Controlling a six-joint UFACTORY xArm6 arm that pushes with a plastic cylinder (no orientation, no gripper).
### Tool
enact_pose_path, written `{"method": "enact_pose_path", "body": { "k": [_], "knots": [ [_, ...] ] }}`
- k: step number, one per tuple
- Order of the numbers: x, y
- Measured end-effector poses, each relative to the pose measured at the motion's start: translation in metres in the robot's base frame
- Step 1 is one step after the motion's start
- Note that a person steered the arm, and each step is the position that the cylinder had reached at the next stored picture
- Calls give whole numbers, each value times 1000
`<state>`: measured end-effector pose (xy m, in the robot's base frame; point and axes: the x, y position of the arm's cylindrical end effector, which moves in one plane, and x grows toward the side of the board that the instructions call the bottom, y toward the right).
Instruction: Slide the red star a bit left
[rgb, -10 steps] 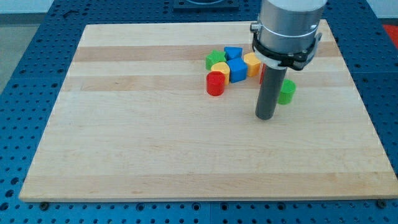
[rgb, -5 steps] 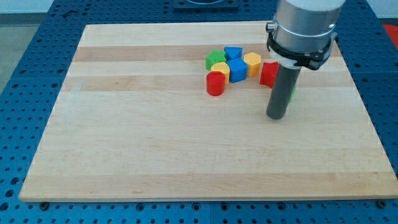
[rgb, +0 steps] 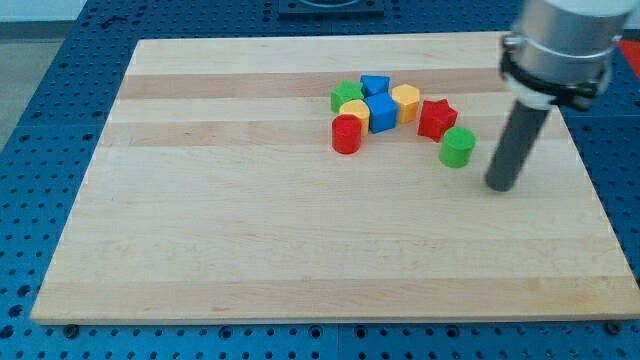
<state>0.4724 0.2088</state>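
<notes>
The red star lies on the wooden board right of centre near the view's top, just right of a yellow block. A green cylinder stands just below and right of the star. My tip is on the board to the right of and below the green cylinder, well clear of the star. It touches no block.
A cluster sits left of the star: a green block, a blue block, a blue cube, a yellow block and a red cylinder. The board's right edge is near my tip.
My tip has moved to the view's right, from left of the green cylinder to its right. The red star and green cylinder are now uncovered. No block has moved.
</notes>
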Motion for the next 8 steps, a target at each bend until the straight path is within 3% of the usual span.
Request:
{"method": "enact_pose_path", "body": {
  "k": [2,4,6,8],
  "knots": [
    [-5,121],
    [-77,71],
    [-106,-12],
    [-106,-47]
  ]
}}
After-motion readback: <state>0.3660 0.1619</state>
